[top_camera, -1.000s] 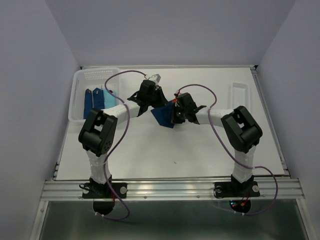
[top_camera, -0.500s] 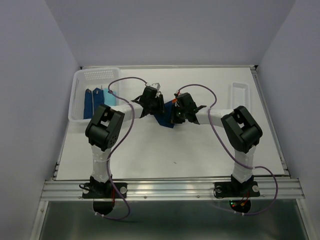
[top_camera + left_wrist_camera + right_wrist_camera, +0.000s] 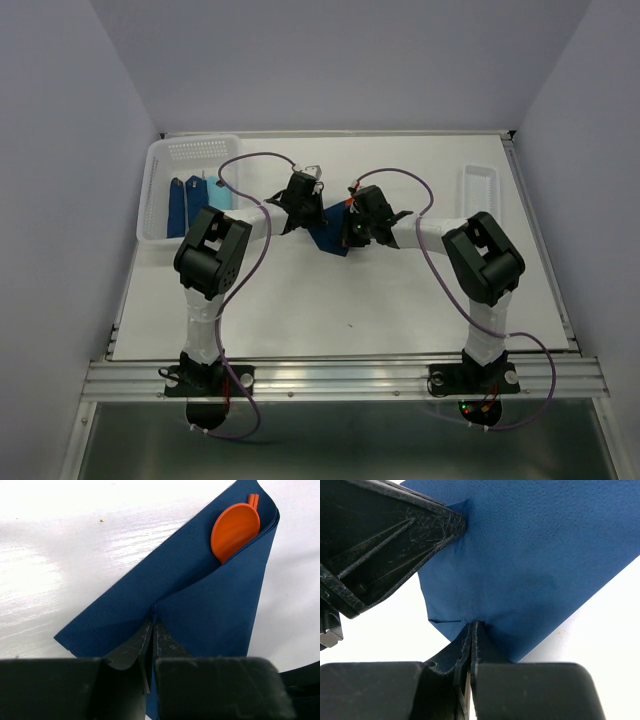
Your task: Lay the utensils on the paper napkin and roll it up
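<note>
1. Found the paper napkin (image 3: 327,238) lying near the middle of the white table (image 3: 400,300), between the two gripper heads, folded over on itself into a long wedge.
2. Saw the left gripper (image 3: 152,627) clenched, fingertips pressed together on the napkin right at the edge of the folded-over flap, thin paper nipped between them.
3. Saw the right gripper (image 3: 472,630) clamped tight as well, biting the napkin's border close to a corner, with small creases spreading from the bite.
4. In the right wrist view, noted the left gripper's black fingers (image 3: 395,535) reaching in from the upper left, their tip touching a nearby edge of the same sheet, close to the right-hand bite but apart from it.
5. Spotted an orange spoon (image 3: 235,527) tucked inside the fold at the napkin's far end, bowl showing, handle hidden under the paper.
6. Just past the bowl, made out the tip of a second orange utensil (image 3: 253,500) poking from the fold; could not tell its kind from so small a part.
7. Noted a white basket (image 3: 150,190) at the table's far left, holding dark blue pieces (image 3: 178,205) and a light blue piece (image 3: 218,195), well apart from the napkin.
8. Noted a clear tray (image 3: 478,185) near the far right edge; could not make out anything in it.
</note>
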### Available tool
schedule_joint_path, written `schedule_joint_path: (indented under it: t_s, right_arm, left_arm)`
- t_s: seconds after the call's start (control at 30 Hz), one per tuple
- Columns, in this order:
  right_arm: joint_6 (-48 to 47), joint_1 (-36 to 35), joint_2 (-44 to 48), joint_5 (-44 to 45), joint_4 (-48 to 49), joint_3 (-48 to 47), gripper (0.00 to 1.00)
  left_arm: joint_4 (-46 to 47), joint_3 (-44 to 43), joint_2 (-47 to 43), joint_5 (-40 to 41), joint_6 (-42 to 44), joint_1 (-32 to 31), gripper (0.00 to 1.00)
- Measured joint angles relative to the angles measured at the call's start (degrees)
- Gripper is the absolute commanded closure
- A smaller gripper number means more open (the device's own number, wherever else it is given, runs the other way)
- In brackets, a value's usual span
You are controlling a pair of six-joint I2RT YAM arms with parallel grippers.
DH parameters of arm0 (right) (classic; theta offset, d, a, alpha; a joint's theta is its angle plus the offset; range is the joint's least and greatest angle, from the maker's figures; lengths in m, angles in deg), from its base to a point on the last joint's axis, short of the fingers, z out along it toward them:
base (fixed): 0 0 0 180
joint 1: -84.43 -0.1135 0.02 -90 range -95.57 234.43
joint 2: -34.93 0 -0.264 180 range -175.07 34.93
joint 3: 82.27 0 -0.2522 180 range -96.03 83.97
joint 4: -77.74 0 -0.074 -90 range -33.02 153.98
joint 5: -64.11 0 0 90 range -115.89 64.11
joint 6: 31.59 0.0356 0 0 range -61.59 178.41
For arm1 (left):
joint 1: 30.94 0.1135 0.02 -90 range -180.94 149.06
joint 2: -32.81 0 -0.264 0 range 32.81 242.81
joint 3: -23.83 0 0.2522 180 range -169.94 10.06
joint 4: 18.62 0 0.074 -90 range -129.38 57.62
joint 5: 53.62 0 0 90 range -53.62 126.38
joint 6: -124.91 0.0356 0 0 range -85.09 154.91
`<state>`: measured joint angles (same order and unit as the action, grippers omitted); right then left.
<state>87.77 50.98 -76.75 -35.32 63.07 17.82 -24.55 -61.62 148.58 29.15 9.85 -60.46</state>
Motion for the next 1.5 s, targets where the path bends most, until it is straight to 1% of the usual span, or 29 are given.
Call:
schedule_joint_path:
  t_s: [0.07, 0.1, 0.17, 0.37, 0.53, 0.63, 0.93, 1.13, 1.33, 1.5]
  right_arm:
    - [0.00, 0.00, 0.00, 0.00, 0.00, -0.02, 0.99]
    - [0.00, 0.00, 0.00, 0.00, -0.02, -0.02, 0.99]
    - [0.00, 0.00, 0.00, 0.00, -0.02, -0.02, 0.99]
    - [-0.26, 0.00, 0.02, 0.04, -0.20, -0.13, 0.99]
    - [-1.40, -0.02, 0.33, 1.31, -1.68, -0.63, 0.91]
    - [-1.99, -0.02, 0.66, 2.14, -2.69, -0.85, 0.88]
    - [-3.98, -0.02, 1.18, 4.17, -6.38, -2.43, 0.88]
    - [-4.13, -0.02, 1.18, 4.48, -6.86, -2.89, 0.87]
    - [-4.37, -0.02, 1.18, 4.48, -7.72, -3.61, 0.84]
    - [-4.57, -0.02, 1.29, 4.50, -8.15, -3.91, 0.83]
  left_arm:
    - [0.00, 0.00, 0.00, 0.02, 0.02, 0.00, 0.91]
    - [0.00, 0.00, 0.00, 0.04, 0.02, 0.00, 0.96]
    - [0.00, 0.00, 0.00, 0.02, 0.02, 0.00, 1.00]
    - [0.00, 0.00, 0.00, 0.15, 0.13, 0.00, 1.00]
    - [-0.15, 0.00, -0.11, 0.42, 0.24, 0.00, 1.00]
    - [-0.46, 0.00, -0.24, 0.42, 0.37, 0.00, 1.00]
    - [-1.33, 0.07, -1.77, 0.28, 0.39, -0.11, 1.00]
    - [-1.36, 0.09, -3.91, 0.02, 0.48, -0.13, 1.00]
    - [-1.62, 0.09, -4.07, 0.37, 0.76, -0.02, 1.00]
    - [-1.68, 0.09, -3.80, 1.11, 1.05, 0.00, 1.00]
